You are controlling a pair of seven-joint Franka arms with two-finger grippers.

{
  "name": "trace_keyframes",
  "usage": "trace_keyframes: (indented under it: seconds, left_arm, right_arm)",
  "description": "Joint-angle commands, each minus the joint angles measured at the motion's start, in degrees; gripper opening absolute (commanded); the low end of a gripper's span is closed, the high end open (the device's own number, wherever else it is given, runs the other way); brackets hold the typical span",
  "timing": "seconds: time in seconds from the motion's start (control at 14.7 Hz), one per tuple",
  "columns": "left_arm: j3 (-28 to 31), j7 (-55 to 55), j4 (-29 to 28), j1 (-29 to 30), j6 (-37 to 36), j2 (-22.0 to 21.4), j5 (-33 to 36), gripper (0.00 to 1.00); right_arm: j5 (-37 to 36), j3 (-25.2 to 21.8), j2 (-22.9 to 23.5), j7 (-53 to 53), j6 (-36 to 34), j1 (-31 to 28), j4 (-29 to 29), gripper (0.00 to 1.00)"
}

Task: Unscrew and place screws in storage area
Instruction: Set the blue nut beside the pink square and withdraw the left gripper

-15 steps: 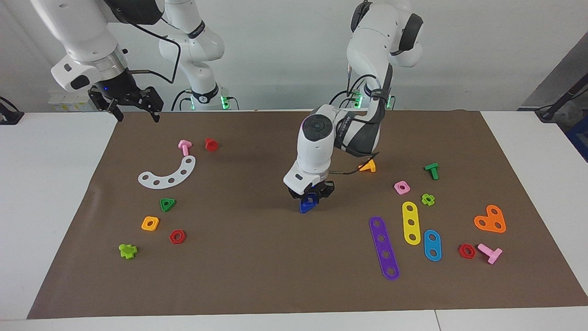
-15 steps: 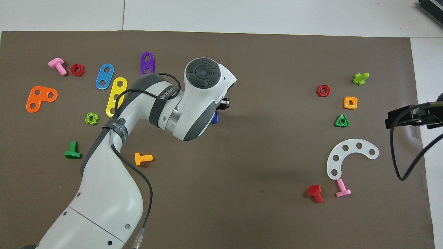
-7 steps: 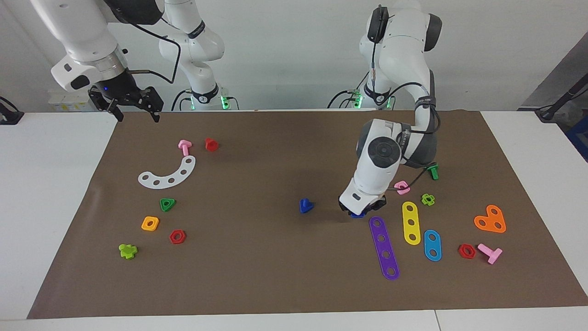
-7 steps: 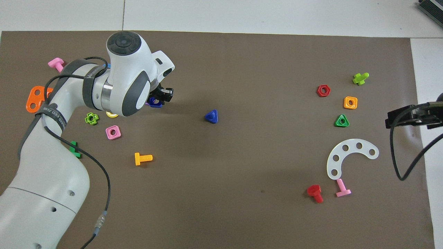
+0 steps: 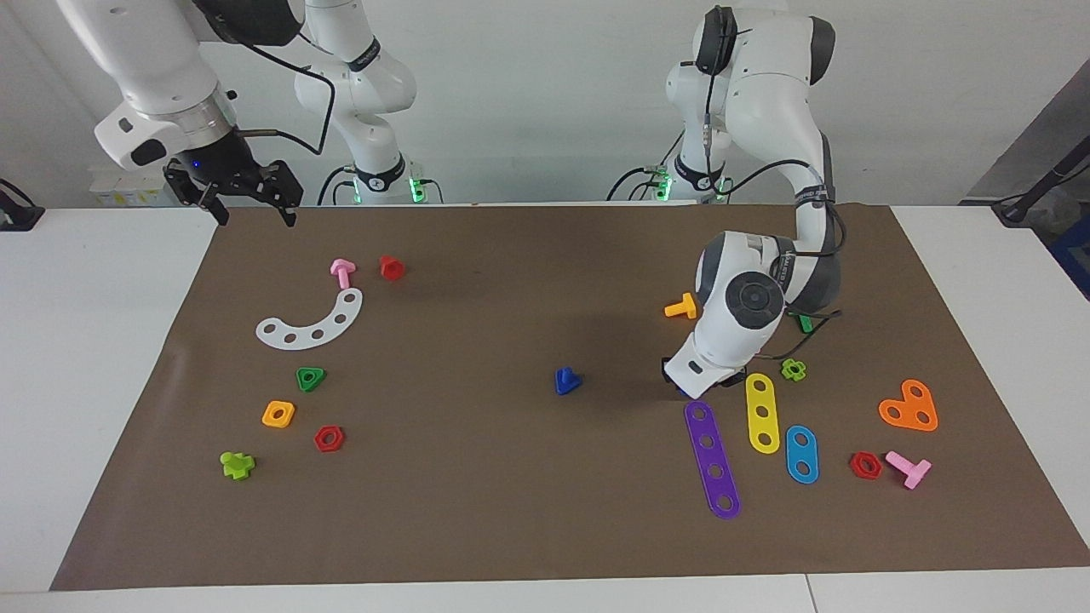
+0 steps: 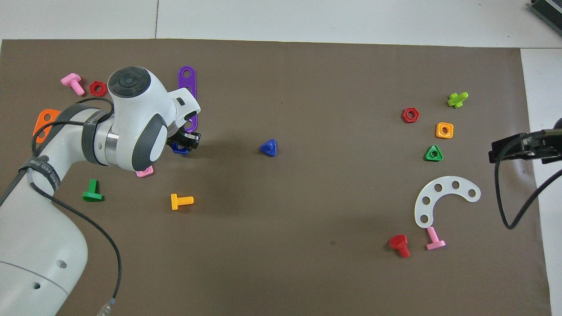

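The left gripper is low over the mat at the left arm's end of the table, just beside the robots' end of the purple strip, and its own wrist hides most of it from across the table; only a sliver of dark blue shows under the white housing there. From overhead a bit more comes out: the dark-blue nut sits pinched between the black fingertips, though I can't tell whether it touches the mat. The dark-blue bolt lies alone in the middle of the mat, well apart from that gripper. The arm also covers most of a pink nut, the yellow strip and the blue strip in the overhead view. The right gripper waits raised over the mat's edge at the right arm's end, fingers spread wide; overhead it is cut off at the frame's edge.
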Motion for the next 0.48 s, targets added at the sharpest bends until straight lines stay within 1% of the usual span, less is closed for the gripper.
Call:
trace_keyframes:
  seconds: [0.0,0.07,0.14,0.27,0.41]
  left_arm:
    - [-0.3,1.2,-5.6,0.5,3.4,-4.2,-1.1,0.75]
    - [-0.2,1.3,-5.4,0.5,3.4,-4.4,-1.1,0.92]
    - [-0.2,1.3,-5.2,0.5,3.4,-4.7,-1.1,1.00]
    - [-0.2,1.3,-4.6,1.3,3.2,-6.0,-1.1,1.00]
    - [-0.3,1.4,-3.1,3.7,1.0,-8.1,-1.1,1.00]
  right_arm:
    - [0.8,0.2,-0.7,-0.2,-0.6,-0.4,-0.4,1.00]
    - [0.8,0.2,-0.7,-0.2,-0.6,-0.4,-0.4,1.00]
    - [0.8,0.2,-0.7,-0.2,-0.6,-0.4,-0.4,1.00]
    - [0.8,0.2,-0.7,-0.3,-0.6,-0.4,-0.4,1.00]
    - [0.8,0.1,-0.7,-0.2,-0.6,-0.4,-0.4,1.00]
